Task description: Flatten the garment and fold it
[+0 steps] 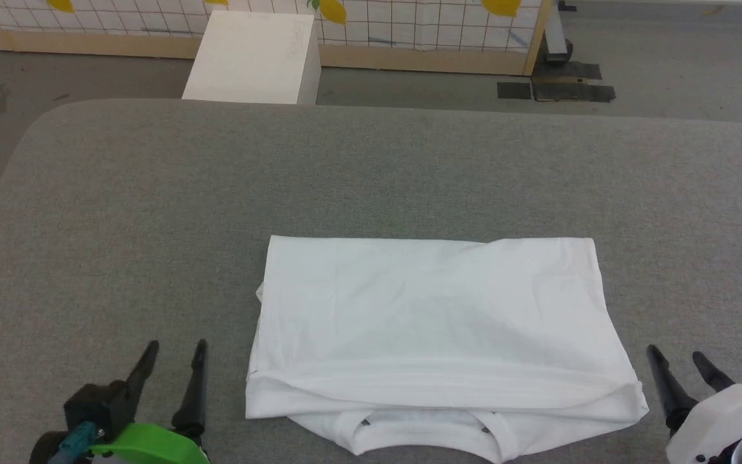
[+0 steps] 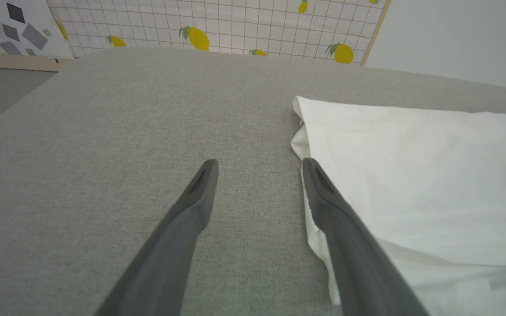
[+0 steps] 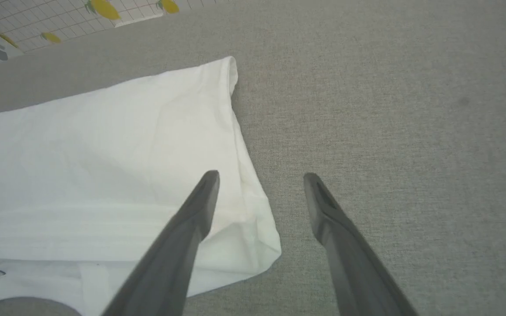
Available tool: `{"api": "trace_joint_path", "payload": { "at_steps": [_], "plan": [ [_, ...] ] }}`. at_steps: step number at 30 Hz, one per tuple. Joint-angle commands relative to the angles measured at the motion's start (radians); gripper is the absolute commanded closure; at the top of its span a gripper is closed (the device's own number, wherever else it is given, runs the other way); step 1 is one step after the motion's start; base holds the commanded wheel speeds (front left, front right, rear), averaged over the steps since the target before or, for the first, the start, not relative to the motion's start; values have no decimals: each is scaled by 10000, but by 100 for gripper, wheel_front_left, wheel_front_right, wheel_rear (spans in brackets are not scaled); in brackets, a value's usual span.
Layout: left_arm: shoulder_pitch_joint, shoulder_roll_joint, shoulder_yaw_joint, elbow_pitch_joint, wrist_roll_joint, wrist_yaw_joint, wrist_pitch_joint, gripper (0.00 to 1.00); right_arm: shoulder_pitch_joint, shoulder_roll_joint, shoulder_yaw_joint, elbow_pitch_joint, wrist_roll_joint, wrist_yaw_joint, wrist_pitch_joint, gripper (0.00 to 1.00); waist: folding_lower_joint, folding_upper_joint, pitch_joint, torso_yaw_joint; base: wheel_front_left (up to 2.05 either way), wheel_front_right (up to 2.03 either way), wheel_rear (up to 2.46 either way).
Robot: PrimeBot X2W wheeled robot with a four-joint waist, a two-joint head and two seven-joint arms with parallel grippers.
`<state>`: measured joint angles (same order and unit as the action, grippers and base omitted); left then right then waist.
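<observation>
The garment (image 1: 435, 322): one item, white, thin fabric, lying folded into a broad rectangle on the near half of the grey tabletop (image 1: 152, 212), between our two arms. Its neckline (image 1: 422, 428) peeps out from under the near fold.

Handling, as we judge it: light, limp, not fragile. It should slide easily on the cloth-like surface and sag wherever unsupported. We would take it at the two near corners or along the side edges, pinching every layer together, since a pinch of the top layer alone would likely pull the fold apart.

Tools: the left end effector (image 1: 176, 345) has its fingers spread wide with nothing between them, and sits apart from the near left corner. The right end effector (image 1: 675, 352) is likewise wide and empty, just beside the near right corner.

Surroundings: a white box (image 1: 252, 58) on the floor beyond the far edge, and a lemon-printed grid panel (image 1: 422, 26) behind it. Both stand well apart from the garment, and neither lies between our fingers and the cloth.
</observation>
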<state>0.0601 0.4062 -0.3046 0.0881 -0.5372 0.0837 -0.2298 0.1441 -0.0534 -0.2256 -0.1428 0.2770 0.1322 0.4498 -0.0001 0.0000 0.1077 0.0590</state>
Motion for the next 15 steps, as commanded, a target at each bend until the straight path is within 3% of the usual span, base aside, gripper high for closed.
{"api": "trace_joint_path", "payload": {
  "at_steps": [1,7,15],
  "plan": [
    [-96,-67,185,-113,66,154,-140,0,-143,28,-100,-104,272,-15,-186,0,1,0,-76,64,0,0,0],
    [-815,-554,862,-376,459,293,-308,0,-930,30,-350,467,777,-15,-768,0,1,0,-135,159,0,0,0],
    [-1747,-1576,1759,-113,1496,-131,-317,0,-2466,31,-224,3131,1315,-15,-770,0,1,0,5,174,0,0,0]
  ]
}}
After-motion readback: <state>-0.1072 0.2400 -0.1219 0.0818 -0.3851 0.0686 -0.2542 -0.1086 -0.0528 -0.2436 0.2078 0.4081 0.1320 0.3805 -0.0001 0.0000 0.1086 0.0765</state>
